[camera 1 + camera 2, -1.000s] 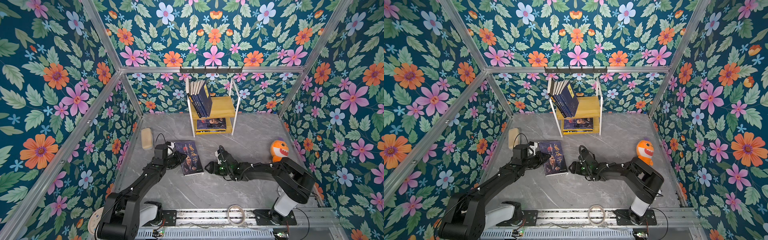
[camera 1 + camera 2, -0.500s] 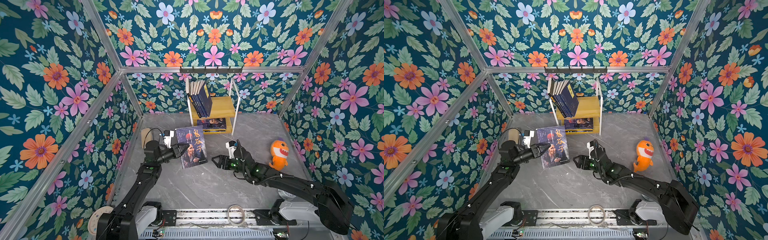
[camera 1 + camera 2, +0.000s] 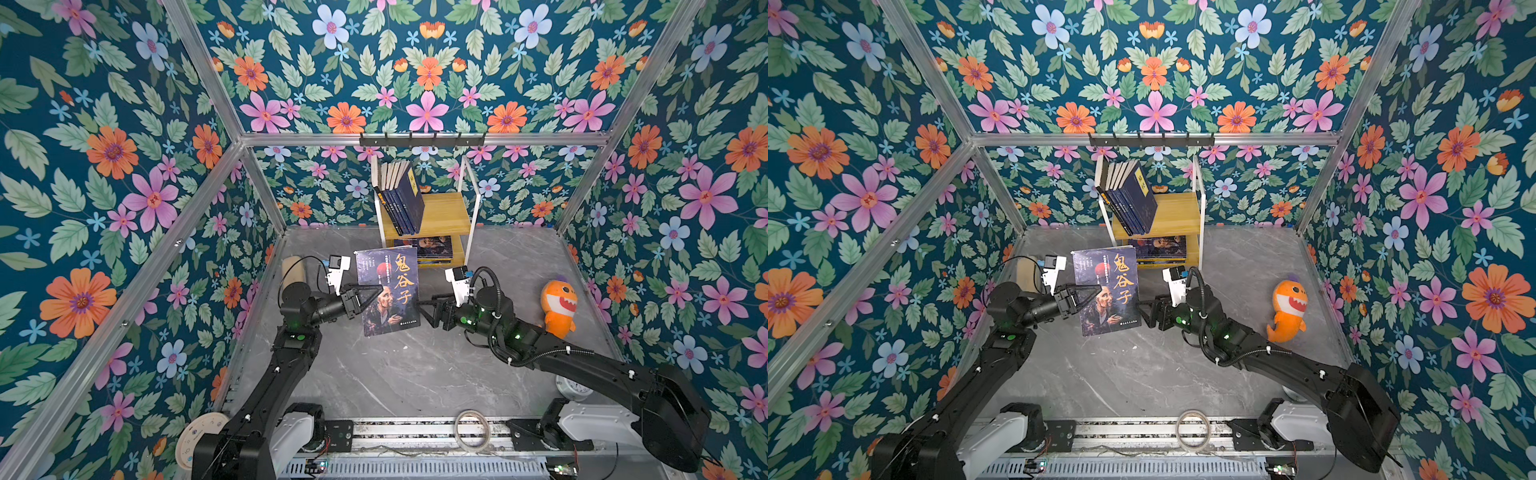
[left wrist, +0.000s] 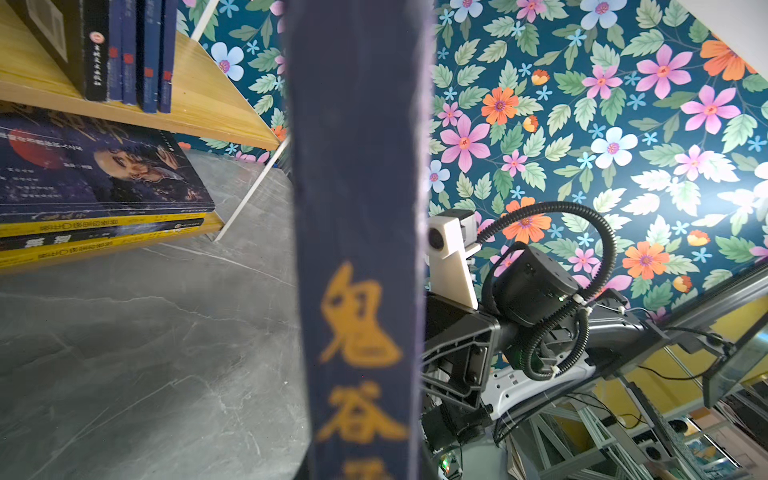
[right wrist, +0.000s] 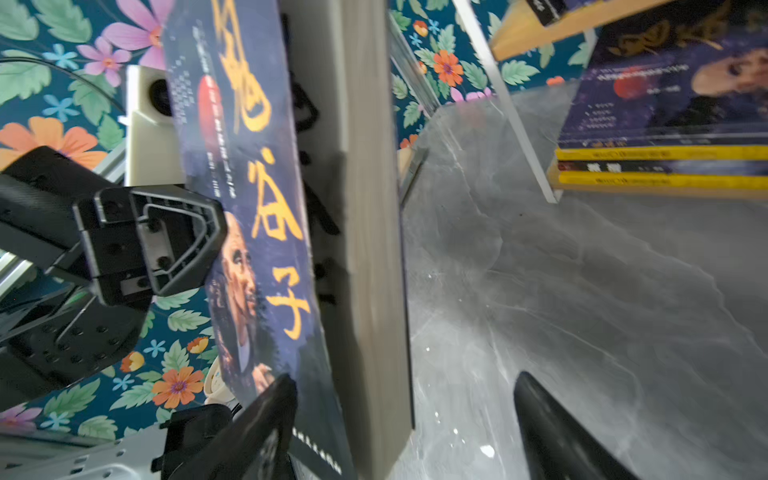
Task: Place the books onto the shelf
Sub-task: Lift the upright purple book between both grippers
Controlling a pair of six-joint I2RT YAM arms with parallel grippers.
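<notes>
The left tool [image 3: 366, 296] pinches the old-man portrait book [image 3: 395, 286] by its spine side, aloft above the middle of the bench [image 3: 395, 374] before the shelf [image 3: 446, 212] at the back edge, while the spread right tool [image 3: 426, 309] straddles its page edge, a handover likely needing a square, deep bite before any release.

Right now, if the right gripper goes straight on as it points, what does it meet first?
Most likely the page edge of the old-man portrait book that the left gripper holds; the open right gripper faces it, though depth is unclear.
</notes>
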